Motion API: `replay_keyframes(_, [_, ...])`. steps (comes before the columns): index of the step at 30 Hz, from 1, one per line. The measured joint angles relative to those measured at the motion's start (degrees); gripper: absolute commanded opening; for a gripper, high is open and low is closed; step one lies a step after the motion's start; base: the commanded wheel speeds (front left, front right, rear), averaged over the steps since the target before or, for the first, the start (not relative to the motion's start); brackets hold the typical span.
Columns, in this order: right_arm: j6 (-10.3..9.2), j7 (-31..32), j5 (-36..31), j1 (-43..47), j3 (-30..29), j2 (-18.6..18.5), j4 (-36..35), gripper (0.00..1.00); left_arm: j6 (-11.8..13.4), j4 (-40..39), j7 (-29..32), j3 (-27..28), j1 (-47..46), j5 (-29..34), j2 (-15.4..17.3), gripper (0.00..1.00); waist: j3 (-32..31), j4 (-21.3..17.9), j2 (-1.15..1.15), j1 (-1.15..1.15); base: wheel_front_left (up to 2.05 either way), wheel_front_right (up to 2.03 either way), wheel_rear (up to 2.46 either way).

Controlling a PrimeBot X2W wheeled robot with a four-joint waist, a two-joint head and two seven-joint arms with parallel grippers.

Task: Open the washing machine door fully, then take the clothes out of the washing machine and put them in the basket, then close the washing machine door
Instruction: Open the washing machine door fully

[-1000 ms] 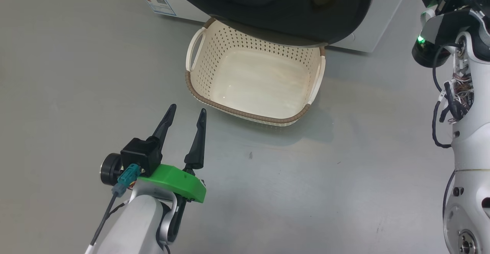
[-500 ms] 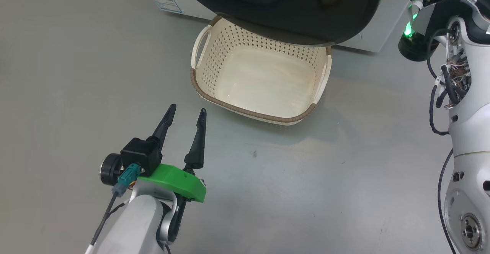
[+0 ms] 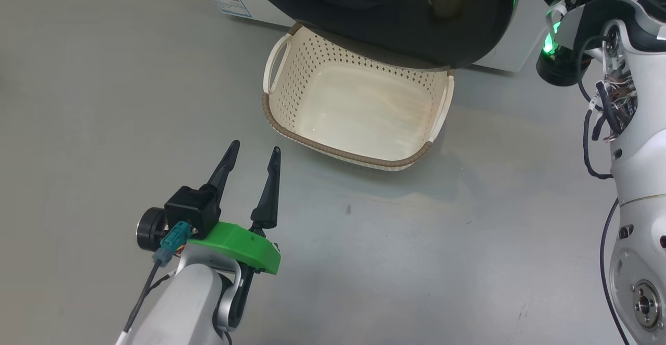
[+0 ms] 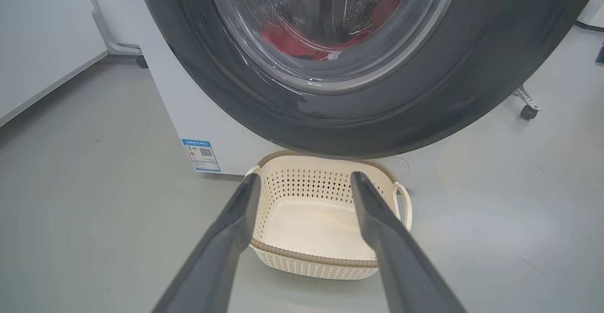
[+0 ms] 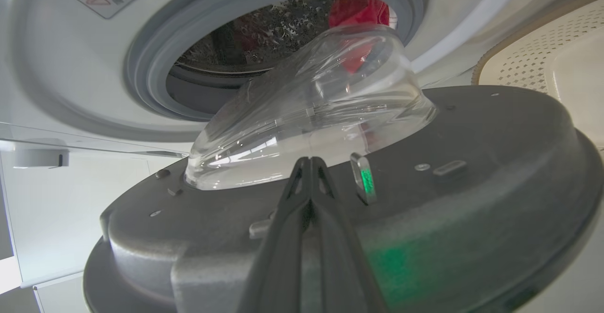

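We are on the first step: getting the door [image 3: 416,33] fully open. It stands part open, swung out from the machine [image 5: 71,67] and hanging over the back edge of the basket [image 3: 294,90].

Our right gripper [image 5: 309,162] has its two fingers pressed together and holds nothing. Its tips appear to touch the grey inner face of the door, just beside the clear glass bowl. Our left gripper [image 3: 255,147] hovers over the floor [image 3: 104,100], fingers spread wide and empty. It points toward the basket, near it but apart.

The clothes [image 5: 358,8] lie inside the drum [image 5: 226,44], seen as red past the grey gasket and through the glass. The basket sits on the floor right in front of the machine, with nothing in it.

We judge that the next move calls for the right arm to push the door farther round until the drum mouth is clear. Only then can a gripper reach in.

Count: one machine, one door, one basket, two grippers. The clothes show as red patches, and we cannot tell how many pieces there are.
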Motion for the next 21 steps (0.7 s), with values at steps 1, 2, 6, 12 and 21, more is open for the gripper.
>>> replay_keyframes(1, [0.00, 0.22, 0.00, 0.01, 0.01, 0.01, 0.36, 0.00, 0.00, 0.03, 0.00, -0.03, 0.00, 0.00, 0.00, 1.00, -0.14, 0.01, 0.00, 0.00, 0.00, 0.00, 0.00])
replay_keyframes(2, [0.00, 0.47, 0.00, 0.01, 0.04, -0.01, 0.75, 0.00, 0.00, 0.07, 0.00, -0.07, -0.01, 0.00, 0.00, 1.00, -0.31, 0.01, 0.00, 0.00, 0.00, 0.00, 0.00])
replay_keyframes(6, [0.00, 1.21, 0.00, 0.05, 0.21, 0.01, 2.02, 0.00, 0.00, 0.29, 0.00, -0.14, -0.01, 0.01, 0.00, 1.00, -1.03, -0.02, 0.00, 0.00, 0.00, 0.00, 0.00])
replay_keyframes(12, [0.00, 3.04, 0.99, 0.51, 0.53, 0.08, 4.04, 0.00, 0.24, 0.83, 0.00, -0.59, 0.01, 0.02, 0.00, 1.00, -2.55, -0.10, 0.00, 0.00, 0.00, 0.00, 0.00])
replay_keyframes(21, [0.00, 5.02, 1.94, 1.93, 0.74, 0.27, 6.12, 0.00, 0.43, 1.25, 0.00, -0.84, 0.05, 0.03, 0.00, 1.00, -4.47, -0.20, 0.00, 0.00, 0.00, 0.00, 0.00])
